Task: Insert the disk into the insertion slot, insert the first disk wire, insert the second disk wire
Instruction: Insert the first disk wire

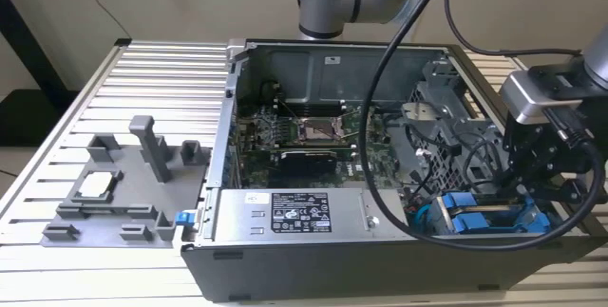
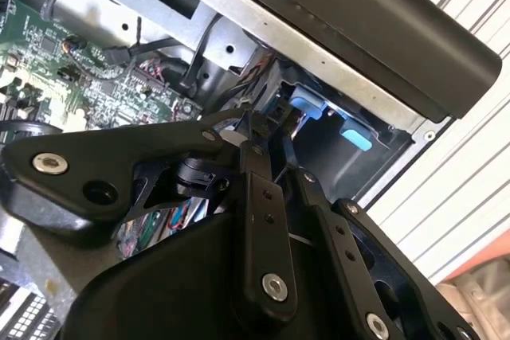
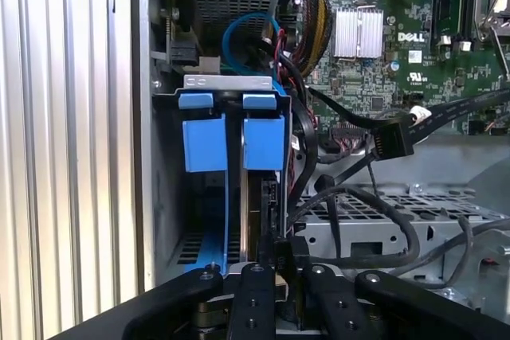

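Down at the insertion slot (image 3: 231, 82), the disk (image 3: 263, 142) sits inside, next to another blue holder (image 3: 205, 145). Black wires (image 3: 351, 197) crowd close beside the gripper (image 3: 285, 267). It is nearly closed.

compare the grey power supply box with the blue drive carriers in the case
Colour: the power supply box is grey metal with a black-and-white label; the blue drive carriers are bright blue plastic. Size: the box is far larger than either carrier. Place: the box lies along the near wall in the exterior view; the carriers stand side by side at the exterior view's right. Both sit inside the open computer case.
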`<state>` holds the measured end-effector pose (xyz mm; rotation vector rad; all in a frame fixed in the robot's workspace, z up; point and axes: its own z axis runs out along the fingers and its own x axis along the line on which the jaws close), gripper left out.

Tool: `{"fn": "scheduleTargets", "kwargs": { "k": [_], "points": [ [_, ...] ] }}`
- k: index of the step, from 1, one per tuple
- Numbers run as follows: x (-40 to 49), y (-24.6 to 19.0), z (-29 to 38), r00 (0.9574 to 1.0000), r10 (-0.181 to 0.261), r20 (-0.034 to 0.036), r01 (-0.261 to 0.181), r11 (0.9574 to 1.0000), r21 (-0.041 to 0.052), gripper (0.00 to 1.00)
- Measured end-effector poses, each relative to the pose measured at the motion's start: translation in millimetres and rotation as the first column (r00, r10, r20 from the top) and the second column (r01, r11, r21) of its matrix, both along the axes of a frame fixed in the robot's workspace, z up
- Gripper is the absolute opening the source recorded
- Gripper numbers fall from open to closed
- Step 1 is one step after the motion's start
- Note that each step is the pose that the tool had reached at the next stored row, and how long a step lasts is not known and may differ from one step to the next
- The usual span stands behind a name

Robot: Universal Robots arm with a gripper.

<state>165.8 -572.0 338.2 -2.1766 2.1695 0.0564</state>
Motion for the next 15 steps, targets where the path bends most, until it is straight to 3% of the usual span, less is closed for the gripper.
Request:
{"fn": "scheduleTargets", "kwargs": {
  "k": [15],
  "points": [
    [0.0, -0.5, -5.5, 0.9997, -0.026, 0.0000, 0.026, 0.9997, 0.0006, 0.20]
  ]
}}
